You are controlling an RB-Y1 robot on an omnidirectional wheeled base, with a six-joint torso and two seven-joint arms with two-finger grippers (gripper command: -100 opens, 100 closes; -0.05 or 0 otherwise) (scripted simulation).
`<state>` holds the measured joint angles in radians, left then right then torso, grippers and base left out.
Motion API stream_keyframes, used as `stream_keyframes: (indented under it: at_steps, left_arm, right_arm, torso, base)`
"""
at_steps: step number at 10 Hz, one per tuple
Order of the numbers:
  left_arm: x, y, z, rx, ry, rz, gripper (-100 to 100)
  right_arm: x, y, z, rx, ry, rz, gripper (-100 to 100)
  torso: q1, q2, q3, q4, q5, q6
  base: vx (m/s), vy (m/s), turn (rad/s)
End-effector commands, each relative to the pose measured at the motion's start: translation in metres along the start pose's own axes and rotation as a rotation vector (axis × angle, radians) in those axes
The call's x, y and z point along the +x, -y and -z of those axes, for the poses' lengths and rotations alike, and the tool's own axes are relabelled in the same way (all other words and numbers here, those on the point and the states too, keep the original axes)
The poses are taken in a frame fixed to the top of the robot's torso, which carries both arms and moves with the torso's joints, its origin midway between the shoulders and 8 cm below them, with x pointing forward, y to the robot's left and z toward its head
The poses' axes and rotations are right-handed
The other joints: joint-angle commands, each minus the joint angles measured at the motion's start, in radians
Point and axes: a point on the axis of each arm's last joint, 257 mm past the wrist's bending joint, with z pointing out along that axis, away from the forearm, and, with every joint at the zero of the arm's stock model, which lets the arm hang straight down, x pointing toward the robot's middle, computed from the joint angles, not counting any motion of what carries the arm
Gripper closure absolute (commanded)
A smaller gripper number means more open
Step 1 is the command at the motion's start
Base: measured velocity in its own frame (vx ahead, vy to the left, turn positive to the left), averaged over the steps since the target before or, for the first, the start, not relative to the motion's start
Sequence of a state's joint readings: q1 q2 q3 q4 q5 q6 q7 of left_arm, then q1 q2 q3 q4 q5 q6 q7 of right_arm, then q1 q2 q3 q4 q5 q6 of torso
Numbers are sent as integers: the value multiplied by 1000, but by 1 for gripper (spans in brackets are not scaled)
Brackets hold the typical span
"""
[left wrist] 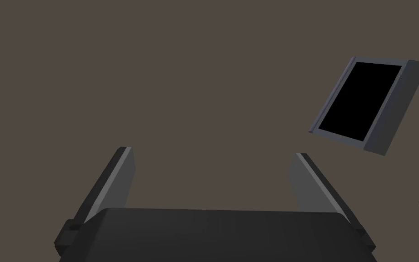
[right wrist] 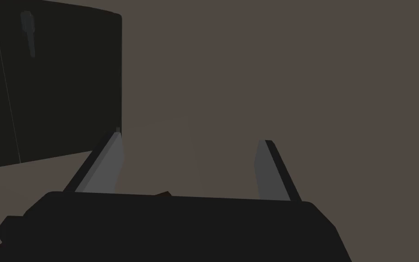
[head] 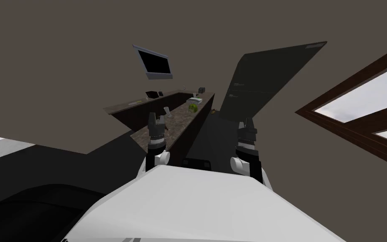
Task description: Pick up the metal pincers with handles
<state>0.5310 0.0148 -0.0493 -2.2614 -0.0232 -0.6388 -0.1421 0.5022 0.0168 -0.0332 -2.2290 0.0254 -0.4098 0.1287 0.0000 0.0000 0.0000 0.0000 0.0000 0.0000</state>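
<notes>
By the counter [head: 184, 122], both grippers are gaping wide, empty.
Perhaps the pincers [head: 135, 102] are that pale strip lying along its far wing; left gripper [head: 157, 118] is hovering nearer than right gripper [head: 247, 124].

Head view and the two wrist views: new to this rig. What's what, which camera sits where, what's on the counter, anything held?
It's a simulated two-armed robot. The wide picture comes from a camera on its head, looking steeply down, with both arms reaching forward. The other two pictures come from cameras on each hand, looking along its two blade-like fingers. The left pincer is open and empty, facing a wall with a dark screen. The right pincer is open and empty too, near a tall dark cabinet. Ahead runs a brown counter with small things on it: something green and a white stack. The rest are too small to name.
</notes>
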Motion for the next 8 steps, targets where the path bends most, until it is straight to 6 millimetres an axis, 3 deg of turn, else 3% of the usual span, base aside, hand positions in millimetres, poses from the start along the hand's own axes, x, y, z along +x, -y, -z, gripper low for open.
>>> stream_keyframes:
  at_steps: [1, 8]
  left_arm:
    - [3, -8, 5, -17, -39, -28, -100]
    - [-3, -74, 52, -174, -176, -215, -100]
  right_arm:
    - [0, 0, 0, 0, 0, 0, 0]
    - [0, 0, 0, 0, 0, 0, 0]
  torso:
    - [0, 0, 0, 0, 0, 0]
    - [2, 3, 2, 1, 1, 0]
  base:
    - [-9, 7, -65]
    - [-37, 27, -108]
